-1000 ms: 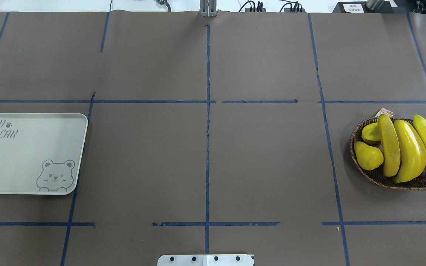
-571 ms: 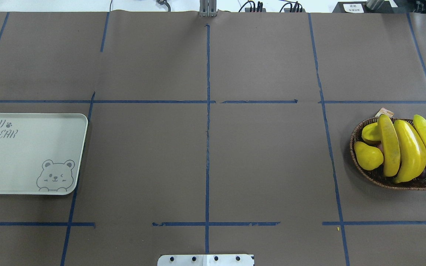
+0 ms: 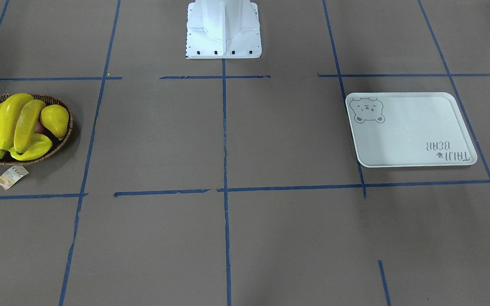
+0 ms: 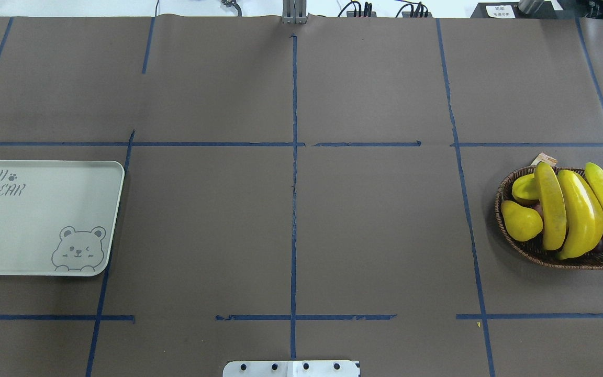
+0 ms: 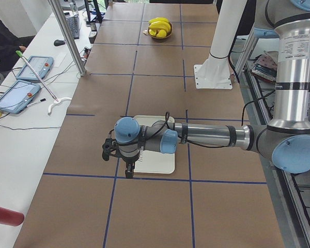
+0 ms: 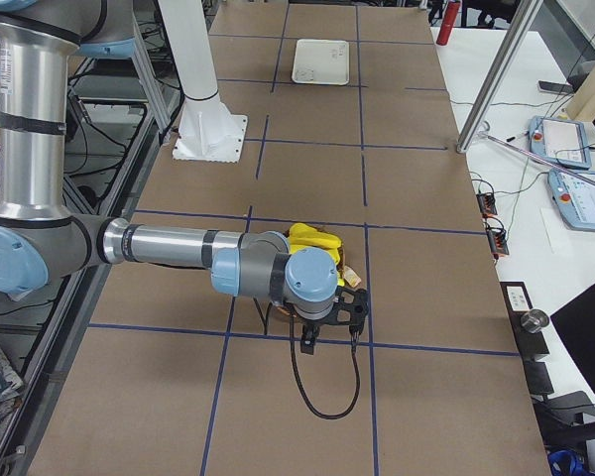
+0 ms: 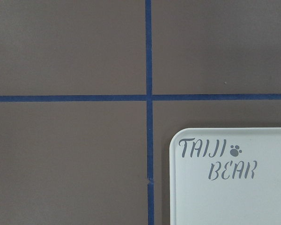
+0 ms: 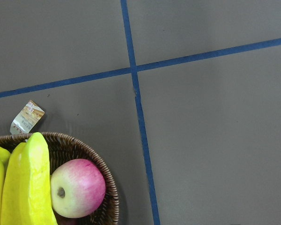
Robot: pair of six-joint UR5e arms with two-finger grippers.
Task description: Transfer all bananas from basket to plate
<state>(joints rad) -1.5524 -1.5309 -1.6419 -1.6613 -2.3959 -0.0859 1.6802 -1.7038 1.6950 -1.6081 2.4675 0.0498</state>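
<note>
Across the table (image 4: 375, 225) runs brown paper, ruled into big squares with blue tape (image 4: 293, 209), and the robot's white pedestal (image 3: 223, 29) is bolted at the middle of one long edge. Over beyond the far side from the pedestal there's a white bench with two tablets (image 5: 33, 67) and loose cables, and a red bottle (image 5: 5, 216) lies at its end.

Now the containers. Well out to the pedestal's left side lies the plate (image 4: 34, 225), flat on the paper, its bear drawing (image 4: 79, 248) in the corner nearest the pedestal and its grey lettering (image 7: 218, 161) in the opposite one. Well out to the pedestal's right side sits the basket (image 4: 521, 246), and that's where the bananas (image 4: 579, 214) are, lying side by side across the top. Tucked in with them on the pedestal side is a yellow pear (image 4: 520, 221), and on the outer side a pink-and-green apple (image 8: 77, 187) rests against the wicker. A paper tag (image 3: 12, 177) trails onto the paper beside the rim.

The left gripper (image 5: 128, 169) hangs over the plate's outer edge, fingers pointing down; how wide it's set, I can't tell from here. The right gripper (image 6: 307, 340) hangs just beside the basket, on the side away from the pedestal; same story, and I see nothing in either.
</note>
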